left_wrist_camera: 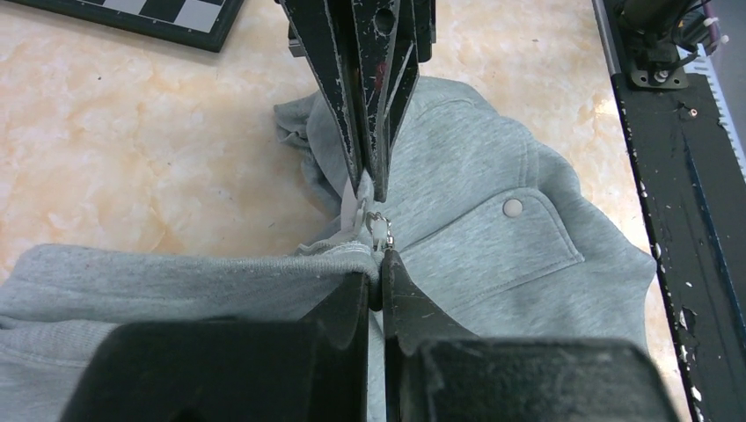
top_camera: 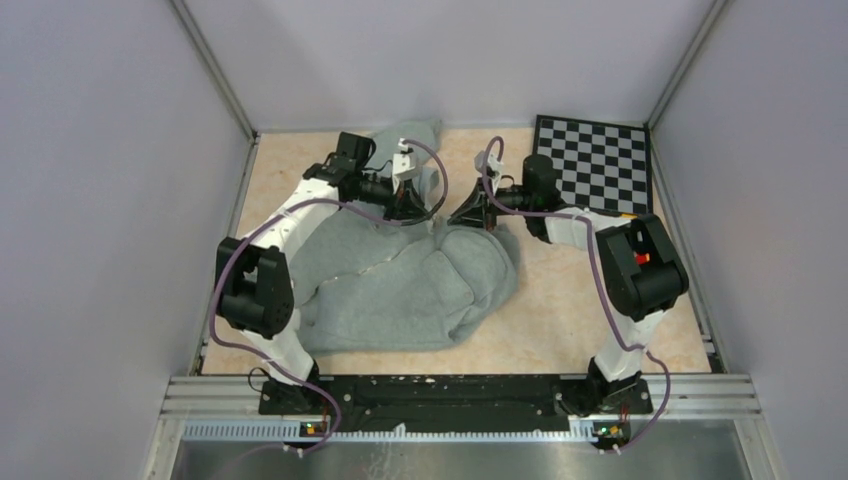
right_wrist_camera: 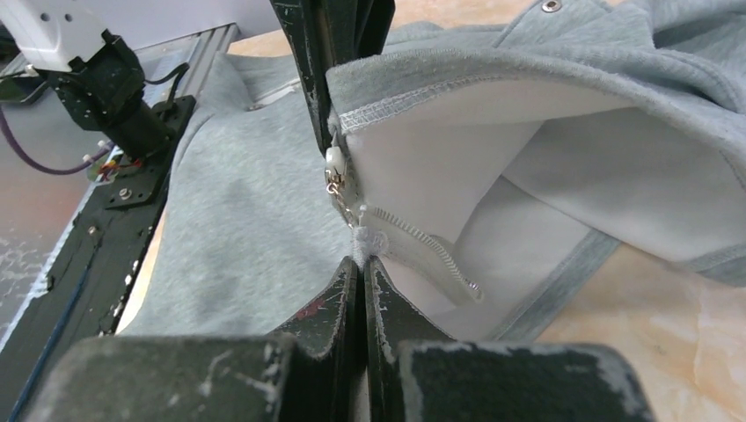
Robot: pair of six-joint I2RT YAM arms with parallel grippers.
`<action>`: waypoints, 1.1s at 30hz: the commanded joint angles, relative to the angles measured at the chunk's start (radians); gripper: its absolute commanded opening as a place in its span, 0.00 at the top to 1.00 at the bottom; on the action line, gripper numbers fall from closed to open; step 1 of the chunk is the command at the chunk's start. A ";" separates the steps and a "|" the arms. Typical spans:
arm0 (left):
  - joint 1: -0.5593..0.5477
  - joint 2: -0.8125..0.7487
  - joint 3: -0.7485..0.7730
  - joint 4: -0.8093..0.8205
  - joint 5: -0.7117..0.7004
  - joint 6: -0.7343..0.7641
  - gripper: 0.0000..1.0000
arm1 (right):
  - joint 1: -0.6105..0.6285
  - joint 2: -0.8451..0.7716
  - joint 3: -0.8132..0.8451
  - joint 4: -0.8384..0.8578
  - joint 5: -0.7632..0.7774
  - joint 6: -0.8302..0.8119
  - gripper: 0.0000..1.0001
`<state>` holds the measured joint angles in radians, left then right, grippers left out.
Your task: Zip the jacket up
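The jacket (top_camera: 400, 290) lies in a rumpled heap on the worktop (top_camera: 560, 300), left of centre, its far edge lifted where the two arms meet. It looks soft, thick and light: fleece that sags and folds wherever it is not held, so by my reading it gives no resistance of its own and a pull on the zip would simply drag the cloth along unless the other end is anchored.

The sensible holds are the small hard parts. The left claw (left_wrist_camera: 381, 264) is pressed together on what appears to be the metal pull (left_wrist_camera: 380, 227). The right claw (right_wrist_camera: 363, 262) is pinched tight on the fuzzy end of the zipper tape (right_wrist_camera: 422, 251) (a thin, slippery thing to keep hold of).

Seen from above, the arms cover the meeting point. Folds hide most of the zip's run, and I cannot tell whether both rows of teeth sit in the slider. Sleeves and collar are lost in the heap; only one snap pocket (left_wrist_camera: 493, 237) reads clearly.
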<state>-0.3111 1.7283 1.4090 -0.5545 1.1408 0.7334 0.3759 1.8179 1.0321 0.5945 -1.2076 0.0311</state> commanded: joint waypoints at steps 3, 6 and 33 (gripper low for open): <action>-0.022 -0.083 -0.017 0.017 -0.004 0.037 1.00 | 0.011 -0.007 0.020 0.081 -0.136 0.022 1.00; -0.023 -0.090 -0.021 0.031 -0.027 0.030 1.00 | 0.012 -0.022 -0.021 0.169 -0.156 0.086 1.00; -0.056 -0.148 -0.064 0.037 -0.060 0.058 1.00 | 0.034 -0.043 0.059 -0.211 0.093 -0.186 1.00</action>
<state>-0.3408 1.6341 1.3529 -0.5297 1.0630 0.7555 0.3737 1.8221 0.9916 0.5911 -1.1893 0.0544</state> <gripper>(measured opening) 0.055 0.009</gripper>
